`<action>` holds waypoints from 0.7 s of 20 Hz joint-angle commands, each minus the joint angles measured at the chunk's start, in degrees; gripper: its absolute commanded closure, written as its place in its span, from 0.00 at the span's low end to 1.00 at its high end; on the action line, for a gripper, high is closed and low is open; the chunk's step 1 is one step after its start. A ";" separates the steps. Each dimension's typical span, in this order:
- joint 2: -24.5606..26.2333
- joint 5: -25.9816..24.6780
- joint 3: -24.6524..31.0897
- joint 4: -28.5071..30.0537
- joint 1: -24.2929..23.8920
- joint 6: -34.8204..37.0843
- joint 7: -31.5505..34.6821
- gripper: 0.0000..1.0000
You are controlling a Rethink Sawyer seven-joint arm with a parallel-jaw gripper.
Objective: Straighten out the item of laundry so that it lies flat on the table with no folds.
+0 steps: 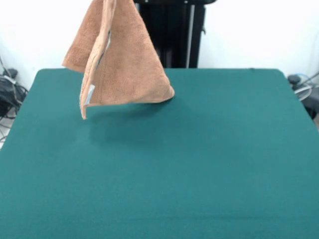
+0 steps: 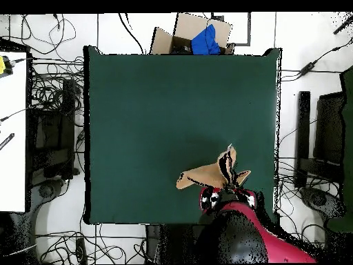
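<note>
The peach-orange towel (image 1: 122, 64) hangs in the air over the far left part of the dark green table (image 1: 199, 164), folded on itself in a cone shape. Its top runs out of the front view. Its white tag (image 1: 89, 95) shows at the lower left edge, and its lower corners hang just above the felt, casting a shadow. In the overhead view the towel (image 2: 203, 177) is bunched near the table (image 2: 165, 117) edge by the robot's base. The gripper (image 2: 226, 189) sits over it under the red and black arm, shut on the towel's top; its fingers are hidden.
The black pedestal (image 1: 174, 35) stands behind the table's far edge. A cardboard box with a blue item (image 2: 200, 34) lies beyond the opposite table edge. Cables and black equipment (image 2: 55, 131) lie along both sides. A white surface (image 2: 12, 124) is at the left.
</note>
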 commanded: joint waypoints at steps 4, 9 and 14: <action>0.07 1.83 -0.61 0.16 -0.61 8.90 1.12 1.00; 0.96 1.86 -0.30 -2.08 -1.18 12.26 2.35 1.00; 1.52 1.36 0.77 -7.31 -2.74 18.21 1.28 1.00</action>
